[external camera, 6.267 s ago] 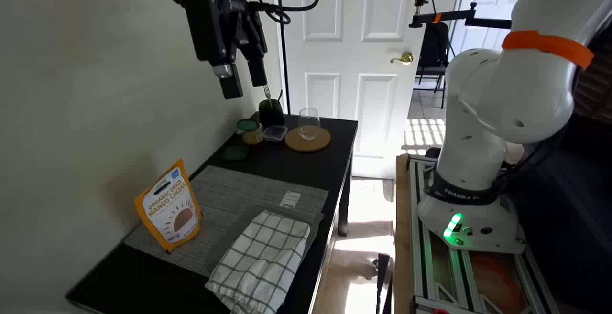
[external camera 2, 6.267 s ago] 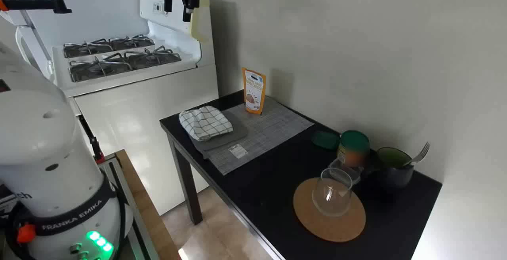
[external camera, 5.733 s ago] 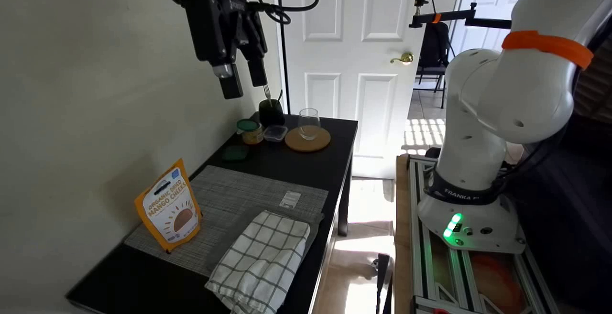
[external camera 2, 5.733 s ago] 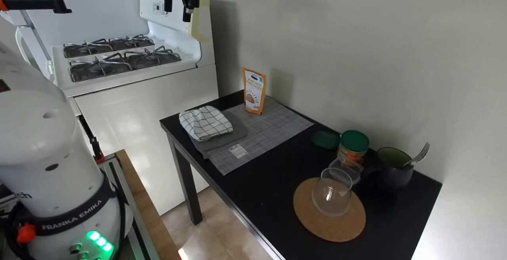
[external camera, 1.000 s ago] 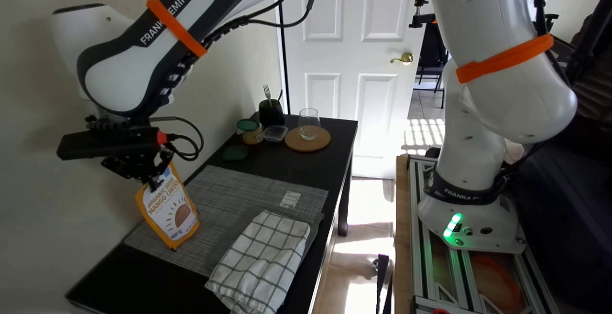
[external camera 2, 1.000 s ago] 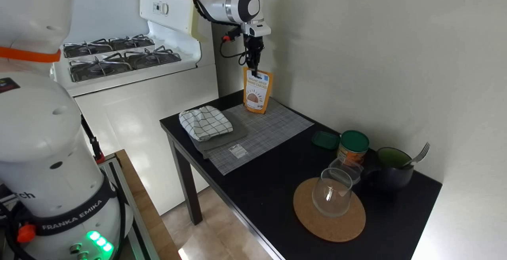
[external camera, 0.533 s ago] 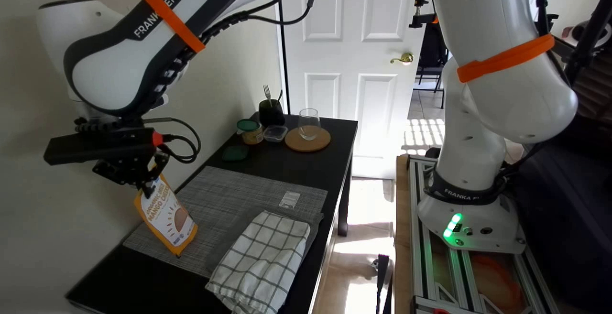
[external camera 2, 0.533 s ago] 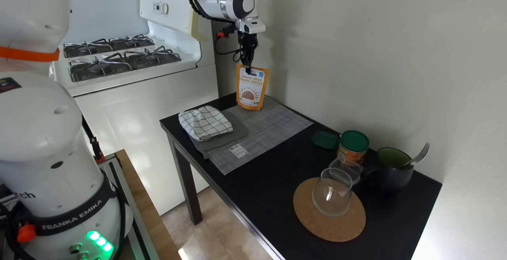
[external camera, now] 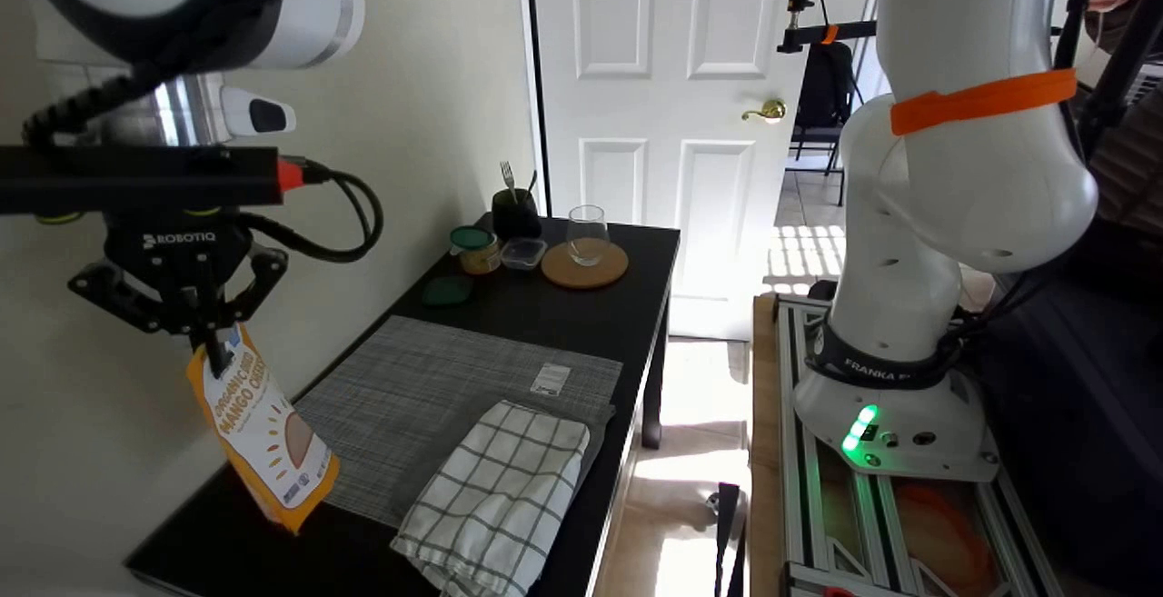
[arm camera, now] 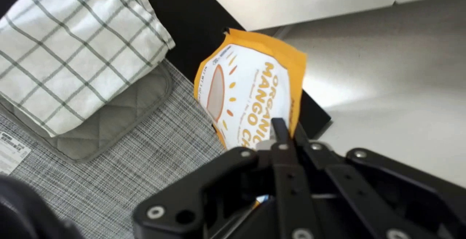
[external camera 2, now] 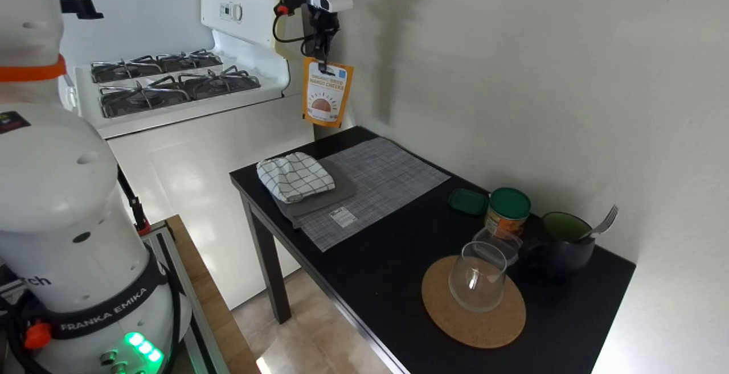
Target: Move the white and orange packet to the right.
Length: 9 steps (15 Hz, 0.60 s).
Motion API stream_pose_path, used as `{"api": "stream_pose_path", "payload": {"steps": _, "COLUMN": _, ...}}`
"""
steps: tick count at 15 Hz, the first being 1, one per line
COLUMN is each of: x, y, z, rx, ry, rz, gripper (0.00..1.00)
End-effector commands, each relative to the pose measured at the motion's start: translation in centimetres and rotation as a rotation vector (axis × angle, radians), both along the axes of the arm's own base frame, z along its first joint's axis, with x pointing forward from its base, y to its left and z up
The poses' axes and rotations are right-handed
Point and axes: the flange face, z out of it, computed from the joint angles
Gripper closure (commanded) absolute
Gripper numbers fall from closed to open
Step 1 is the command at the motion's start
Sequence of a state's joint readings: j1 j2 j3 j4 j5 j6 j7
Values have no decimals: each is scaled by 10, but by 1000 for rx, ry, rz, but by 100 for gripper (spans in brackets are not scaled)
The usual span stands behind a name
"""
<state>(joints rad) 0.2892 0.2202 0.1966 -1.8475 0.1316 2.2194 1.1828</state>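
Note:
The white and orange packet [external camera: 273, 438] hangs tilted in the air, pinched near its upper edge by my gripper [external camera: 214, 359]. In an exterior view the packet [external camera 2: 324, 98] is clear of the dark table [external camera 2: 393, 260], beyond the grey placemat's far end, with the gripper [external camera 2: 324, 68] directly above it. From the wrist view, the packet's white front [arm camera: 251, 90] with its lettering faces the camera. The two fingers [arm camera: 279, 128] close on the packet's top, one in front and one behind; its uppermost part is hidden among the gripper's links.
A checked cloth [external camera: 504, 488] lies on a grey pad over the placemat [external camera: 391, 388]. Toward the table's opposite end stand a glass [external camera 2: 478, 277] on a cork round, a green-lidded container [external camera 2: 508, 209] and a dark mug [external camera 2: 564, 243] with a fork. A wall borders the table; a stove [external camera 2: 171, 83] stands beyond its end.
Several seconds ago the packet stood on the placemat below the raised, open gripper. Over the last second the gripper, shut on it, has lifted it off the mat and carried it toward the stove end.

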Motion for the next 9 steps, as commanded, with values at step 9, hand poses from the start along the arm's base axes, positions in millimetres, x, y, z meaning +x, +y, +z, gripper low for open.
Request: {"api": "stream_pose_path", "payload": {"steps": 9, "x": -137, "y": -38, "z": 62, "rx": -60, "ry": 88, "rz": 572, "gripper": 99}}
